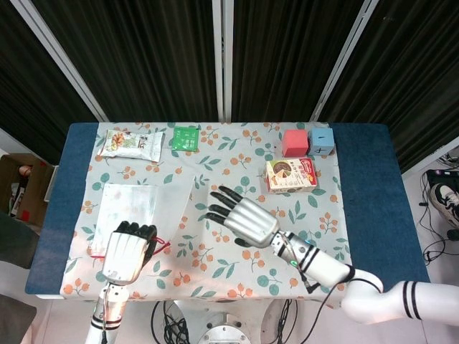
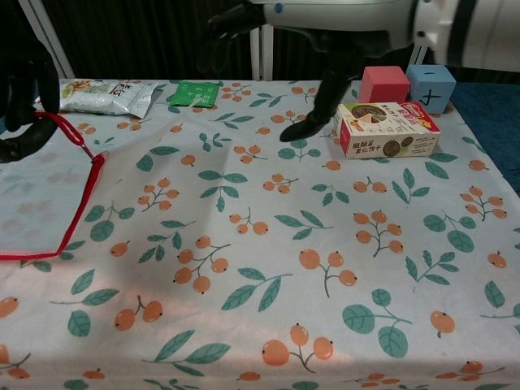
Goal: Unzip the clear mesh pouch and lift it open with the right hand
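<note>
The clear mesh pouch (image 1: 136, 215) lay with one corner lifted on the left side of the desk (image 1: 362, 154), near its front edge, red zip edge toward the robot. The left robot hand (image 1: 126, 252) sat at that near edge with its fingers curled, pinching the red zipper pull (image 2: 71, 134). The right robot hand (image 1: 240, 215) hovered over the middle of the desk, fingers spread and holding nothing, their tips aimed left at the pouch. So the pouch lay to the right hand's left, close but apart. Its long axis looked to run left to right, though one corner was lifted, so I could not be sure.
</note>
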